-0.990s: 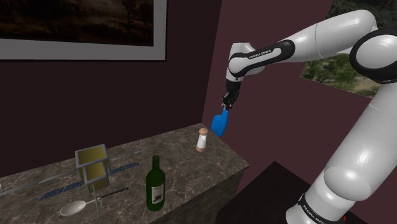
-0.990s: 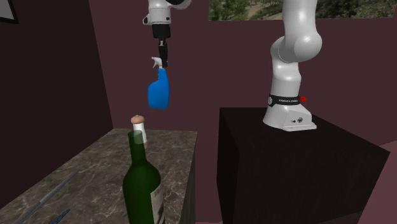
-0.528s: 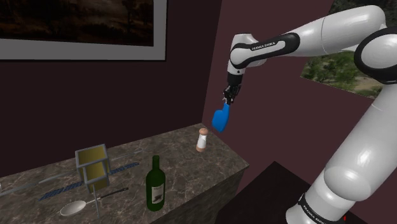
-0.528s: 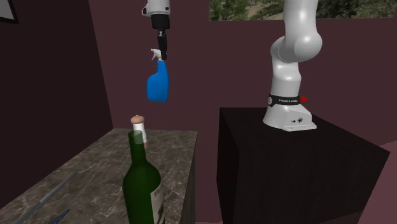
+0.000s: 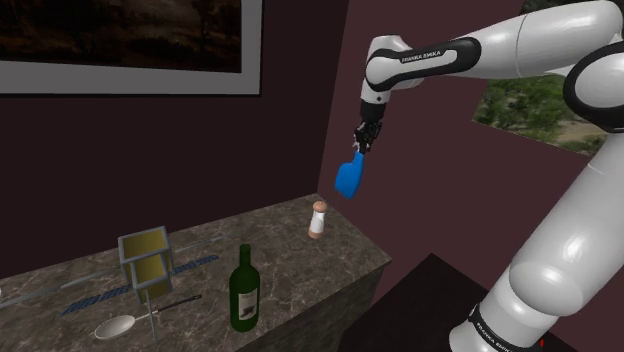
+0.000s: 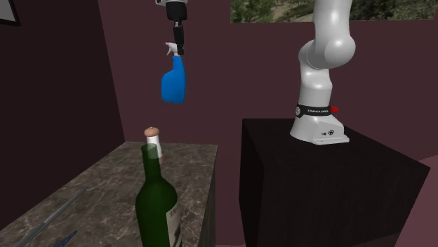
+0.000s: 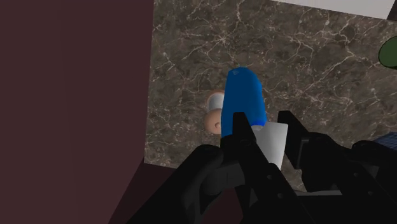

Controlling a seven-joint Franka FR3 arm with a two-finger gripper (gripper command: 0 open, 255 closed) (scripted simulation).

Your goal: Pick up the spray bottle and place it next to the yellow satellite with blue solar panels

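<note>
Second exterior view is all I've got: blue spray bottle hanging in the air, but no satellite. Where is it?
Observer: In the shoulder view the yellow satellite stands on the counter, to that view's left of the green wine bottle.
Operator: Is the grip solid?
Observer: In the wrist view the gripper clasps the spray bottle by its white head, between both fingers.
Operator: Anything beside the satellite?
Observer: A spoon lies on the counter just in front of it.
</note>
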